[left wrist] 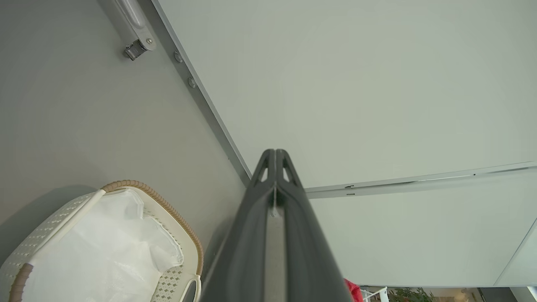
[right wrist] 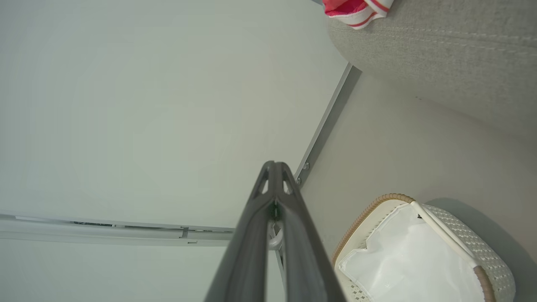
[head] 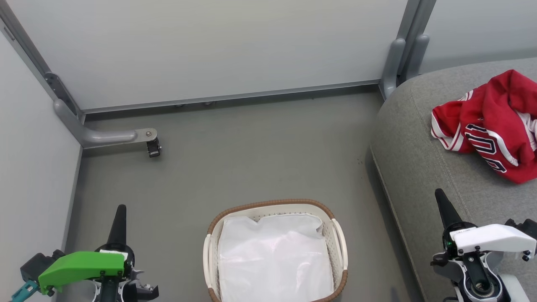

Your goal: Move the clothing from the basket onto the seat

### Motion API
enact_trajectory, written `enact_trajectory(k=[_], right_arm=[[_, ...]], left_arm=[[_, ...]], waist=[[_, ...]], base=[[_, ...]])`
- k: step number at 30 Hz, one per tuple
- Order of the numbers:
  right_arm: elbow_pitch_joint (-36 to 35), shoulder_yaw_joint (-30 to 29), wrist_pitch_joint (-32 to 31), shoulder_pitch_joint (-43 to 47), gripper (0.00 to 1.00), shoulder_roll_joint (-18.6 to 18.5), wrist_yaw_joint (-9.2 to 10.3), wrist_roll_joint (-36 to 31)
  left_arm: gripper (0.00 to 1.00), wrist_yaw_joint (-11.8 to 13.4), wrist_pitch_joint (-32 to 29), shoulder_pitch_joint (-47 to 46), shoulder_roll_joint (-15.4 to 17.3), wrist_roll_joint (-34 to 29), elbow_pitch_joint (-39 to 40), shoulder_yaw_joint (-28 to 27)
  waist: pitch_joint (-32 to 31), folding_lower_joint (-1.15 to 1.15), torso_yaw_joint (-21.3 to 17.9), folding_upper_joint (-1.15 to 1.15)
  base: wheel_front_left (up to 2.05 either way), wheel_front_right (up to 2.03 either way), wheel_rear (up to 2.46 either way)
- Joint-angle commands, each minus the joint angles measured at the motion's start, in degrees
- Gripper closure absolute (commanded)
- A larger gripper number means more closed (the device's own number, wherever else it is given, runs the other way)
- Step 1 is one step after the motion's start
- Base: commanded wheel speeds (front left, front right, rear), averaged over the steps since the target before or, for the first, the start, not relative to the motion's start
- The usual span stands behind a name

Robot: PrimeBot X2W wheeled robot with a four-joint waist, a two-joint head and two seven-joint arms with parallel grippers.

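Note:
The red clothing (head: 493, 126) lies crumpled on the grey seat (head: 423, 159) at the right, its dark white-edged numerals showing; a striped edge of the clothing (right wrist: 356, 9) peeks in at the top of the right wrist view. The white basket (head: 340, 241) with a brown rim stands on the floor at the bottom centre, with a plain white sheet (head: 275, 256) inside. My left gripper (head: 120, 209) is shut and empty, left of the basket. My right gripper (head: 439, 195) is shut and empty, over the seat's front edge. Both grippers' fingers (left wrist: 275, 157) (right wrist: 275, 167) are pressed together.
Pale partition walls (head: 209, 46) close the far side and the left. A grey bracket with a small caster (head: 153, 147) juts out at the floor on the left. Grey floor (head: 251, 159) stretches between the basket and the walls. A metal post (head: 398, 58) stands by the seat's corner.

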State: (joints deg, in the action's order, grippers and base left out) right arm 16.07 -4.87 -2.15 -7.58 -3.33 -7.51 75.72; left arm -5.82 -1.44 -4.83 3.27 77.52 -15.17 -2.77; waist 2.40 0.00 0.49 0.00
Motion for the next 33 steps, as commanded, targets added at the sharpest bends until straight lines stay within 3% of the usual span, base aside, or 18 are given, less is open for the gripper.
enact_trajectory(k=[1, 33], right_arm=[[-0.6, -0.3, -0.4, 0.6, 1.0, -0.1, 0.02, 1.5], [-2.0, -1.6, -4.1, 1.5, 1.0, 0.3, 0.02, 14.9]], left_arm=[[1.0, -0.3, -0.3, -1.4, 0.4, 1.3, 0.5, -0.4], [1.0, -1.7, -4.1, -1.8, 0.3, 13.8, 1.2, -2.8]], waist=[[-0.1, 0.0, 0.0, 0.0], [-1.9, 0.0, -0.4, 0.0]], base=[[0.0, 0.0, 0.0], [0.0, 0.0, 0.0]])
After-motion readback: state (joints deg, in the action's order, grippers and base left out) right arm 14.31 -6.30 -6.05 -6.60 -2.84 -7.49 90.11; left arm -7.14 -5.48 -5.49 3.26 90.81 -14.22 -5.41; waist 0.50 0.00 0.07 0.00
